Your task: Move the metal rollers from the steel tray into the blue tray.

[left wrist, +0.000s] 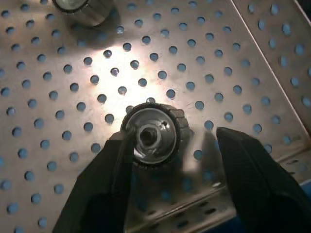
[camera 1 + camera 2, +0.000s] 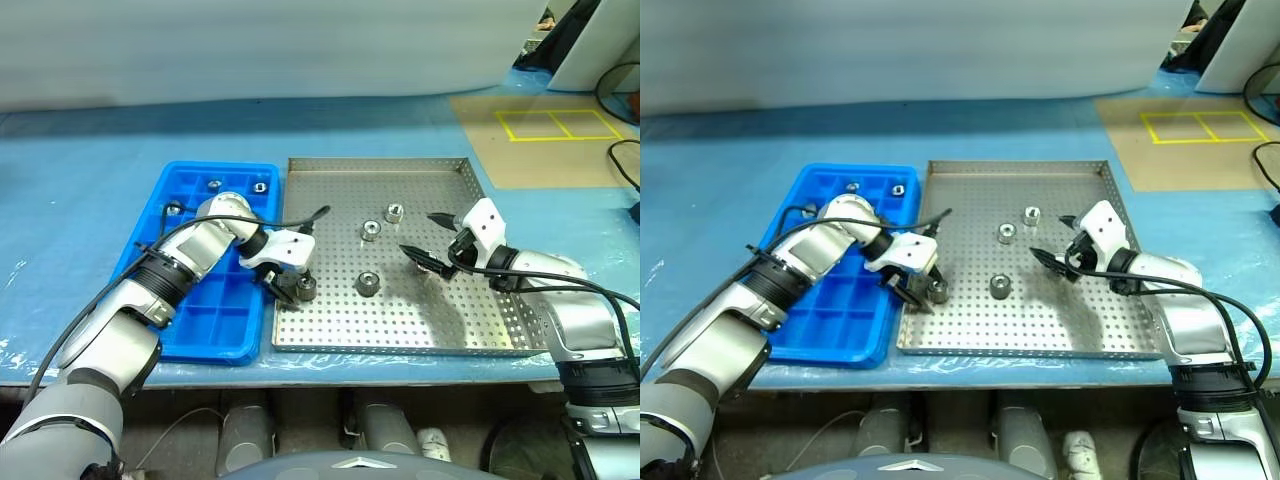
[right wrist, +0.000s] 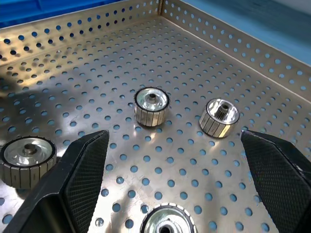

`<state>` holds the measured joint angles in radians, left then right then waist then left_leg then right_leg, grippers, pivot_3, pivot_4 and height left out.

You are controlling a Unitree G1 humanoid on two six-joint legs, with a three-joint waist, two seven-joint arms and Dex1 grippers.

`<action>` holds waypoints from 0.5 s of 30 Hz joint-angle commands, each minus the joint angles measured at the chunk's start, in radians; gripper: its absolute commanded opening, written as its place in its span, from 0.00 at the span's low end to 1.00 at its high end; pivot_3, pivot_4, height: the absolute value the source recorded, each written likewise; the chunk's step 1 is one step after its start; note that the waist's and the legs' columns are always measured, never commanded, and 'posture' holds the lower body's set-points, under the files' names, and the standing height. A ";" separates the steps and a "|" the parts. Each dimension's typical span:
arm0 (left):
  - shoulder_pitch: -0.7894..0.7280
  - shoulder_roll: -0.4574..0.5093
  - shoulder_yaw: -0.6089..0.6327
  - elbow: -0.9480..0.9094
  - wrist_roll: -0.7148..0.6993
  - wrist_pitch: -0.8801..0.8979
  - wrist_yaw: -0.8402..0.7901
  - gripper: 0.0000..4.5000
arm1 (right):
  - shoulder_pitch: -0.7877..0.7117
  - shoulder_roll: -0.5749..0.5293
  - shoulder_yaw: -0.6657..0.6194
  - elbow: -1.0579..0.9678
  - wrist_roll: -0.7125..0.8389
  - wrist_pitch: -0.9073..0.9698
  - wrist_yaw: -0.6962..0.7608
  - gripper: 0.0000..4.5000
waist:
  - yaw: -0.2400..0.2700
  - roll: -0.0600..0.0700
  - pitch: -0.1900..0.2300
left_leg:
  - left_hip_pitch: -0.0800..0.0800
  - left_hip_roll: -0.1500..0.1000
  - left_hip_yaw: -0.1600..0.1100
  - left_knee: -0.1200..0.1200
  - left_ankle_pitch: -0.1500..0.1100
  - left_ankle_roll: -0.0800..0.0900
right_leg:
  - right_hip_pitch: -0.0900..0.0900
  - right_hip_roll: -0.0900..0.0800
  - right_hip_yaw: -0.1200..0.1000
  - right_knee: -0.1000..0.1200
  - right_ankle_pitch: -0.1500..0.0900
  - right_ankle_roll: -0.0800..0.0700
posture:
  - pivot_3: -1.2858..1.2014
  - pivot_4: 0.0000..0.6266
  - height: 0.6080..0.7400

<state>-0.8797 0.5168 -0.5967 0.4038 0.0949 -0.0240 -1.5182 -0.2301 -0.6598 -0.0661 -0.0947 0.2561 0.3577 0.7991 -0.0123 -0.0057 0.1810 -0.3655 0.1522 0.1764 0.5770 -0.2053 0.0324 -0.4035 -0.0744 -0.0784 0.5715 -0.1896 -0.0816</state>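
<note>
Down over the head view, my left hand (image 2: 291,292) hung low at the near-left corner of the steel tray (image 2: 470,172), its fingers apart around one of the metal rollers (image 2: 306,288), which stood on the perforated floor; I could not tell whether both fingers pressed it. The blue tray (image 2: 178,338) lay just beside that hand, under my forearm, close to the steel tray's left rim, with three rollers in its far compartments. My right hand (image 2: 427,237) hovered wide open over the steel tray's right part, and three more rollers lay ahead of it toward my left hand.

From my left wrist, the roller (image 1: 154,134) sat between my two fingers (image 1: 114,179), touching one and clear of the other.

From my right wrist, the spread fingers (image 3: 82,170) framed three rollers on the tray floor, with a fourth outside the left finger.
</note>
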 commanded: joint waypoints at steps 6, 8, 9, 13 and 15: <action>0.000 -0.059 -0.009 0.067 0.061 -0.052 0.026 0.46 | 0.001 0.006 -0.018 -0.048 0.008 -0.020 -0.026 1.00 | 0.001 0.004 -0.003 | 0.004 0.000 0.000 0.001 -0.001 -0.001 | 0.005 0.000 0.000 0.000 -0.004 0.007 | 0.40 0.24 1.00; -0.001 -0.059 -0.007 0.081 0.072 -0.063 0.027 0.34 | 0.001 0.007 -0.018 -0.045 0.007 -0.023 -0.027 1.00 | 0.001 0.004 -0.004 | 0.005 0.000 0.000 0.001 -0.001 -0.001 | 0.005 0.000 0.000 0.000 -0.004 0.007 | 0.40 0.24 1.00; 0.000 -0.059 -0.005 0.086 0.073 -0.068 0.026 0.30 | 0.000 0.007 -0.017 -0.043 0.007 -0.025 -0.028 1.00 | 0.001 0.004 -0.004 | 0.005 -0.001 0.000 0.001 -0.001 -0.001 | 0.005 0.000 0.000 0.000 -0.004 0.007 | 0.40 0.24 1.00; 0.007 -0.061 0.013 0.088 0.070 -0.083 0.050 0.30 | -0.006 0.011 -0.014 -0.032 0.004 -0.032 -0.029 1.00 | 0.001 0.004 -0.004 | 0.005 -0.001 0.000 0.001 -0.001 0.000 | 0.005 0.000 0.000 0.000 -0.003 0.005 | 0.40 0.24 1.00; 0.007 -0.064 0.031 0.099 0.073 -0.094 0.091 0.30 | -0.009 0.016 -0.010 -0.028 0.003 -0.035 -0.031 1.00 | 0.001 0.004 -0.004 | 0.005 -0.001 0.000 0.001 -0.001 0.000 | 0.005 0.000 0.000 0.000 -0.004 0.007 | 0.40 0.24 1.00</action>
<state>-0.8881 0.4528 -0.5762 0.4790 0.1376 -0.1136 -1.4625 -0.2264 -0.6472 -0.0661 -0.0954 0.2539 0.3443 0.7732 -0.0116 -0.0013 0.1770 -0.3610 0.1516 0.1762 0.5780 -0.2060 0.0319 -0.3984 -0.0749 -0.0787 0.5711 -0.1937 -0.0745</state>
